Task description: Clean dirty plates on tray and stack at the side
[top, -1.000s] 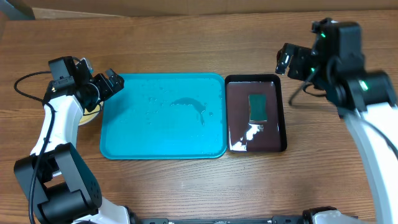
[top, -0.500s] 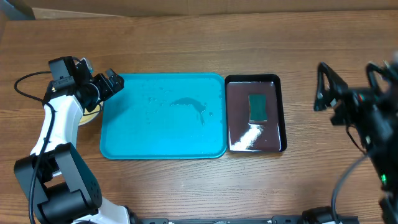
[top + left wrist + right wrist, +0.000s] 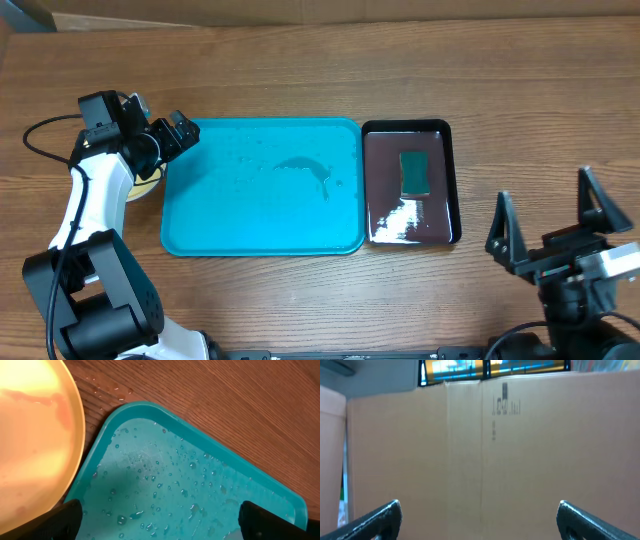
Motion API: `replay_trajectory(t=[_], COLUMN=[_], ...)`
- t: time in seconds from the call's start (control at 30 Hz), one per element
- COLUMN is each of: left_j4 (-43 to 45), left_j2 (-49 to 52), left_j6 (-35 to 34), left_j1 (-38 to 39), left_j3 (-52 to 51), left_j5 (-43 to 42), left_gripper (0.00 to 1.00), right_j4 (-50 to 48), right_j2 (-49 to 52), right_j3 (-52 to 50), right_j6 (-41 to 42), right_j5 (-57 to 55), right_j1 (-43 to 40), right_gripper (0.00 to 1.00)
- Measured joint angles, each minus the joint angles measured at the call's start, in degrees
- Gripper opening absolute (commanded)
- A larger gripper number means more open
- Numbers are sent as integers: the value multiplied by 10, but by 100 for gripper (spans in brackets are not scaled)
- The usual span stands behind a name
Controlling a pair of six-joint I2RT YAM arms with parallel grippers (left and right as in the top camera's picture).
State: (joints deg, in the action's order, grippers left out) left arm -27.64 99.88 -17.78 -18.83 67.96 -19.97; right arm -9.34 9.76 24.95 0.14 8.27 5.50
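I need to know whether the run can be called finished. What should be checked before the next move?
1. Tray free of plates: ok, only water drops.
2. Yellow plate at the tray's side: ok.
3. Yellow plate clean: not ok, faint reddish marks show.
4. Beneath it, the other plates stacked: cannot tell, hidden.
5. Left gripper open, empty: ok.
6. Right gripper open, empty, away from the tray: ok.
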Motion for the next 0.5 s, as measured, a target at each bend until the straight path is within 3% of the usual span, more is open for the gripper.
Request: replay_trajectory(t=[0.17,0.5], left_j4=[0,0], left_j2=[0,0], left_j6=[0,0], left_j1=[0,0], left_j3=[0,1], left_j5=[0,0], left_gripper=[100,100], right_j4=[-23,-56], right_j2=[-60,-89], right_j3=[-89,-183], right_j6=[-2,-2], right_j5=[12,15], right_j1=[-9,-10], right_gripper=[100,100])
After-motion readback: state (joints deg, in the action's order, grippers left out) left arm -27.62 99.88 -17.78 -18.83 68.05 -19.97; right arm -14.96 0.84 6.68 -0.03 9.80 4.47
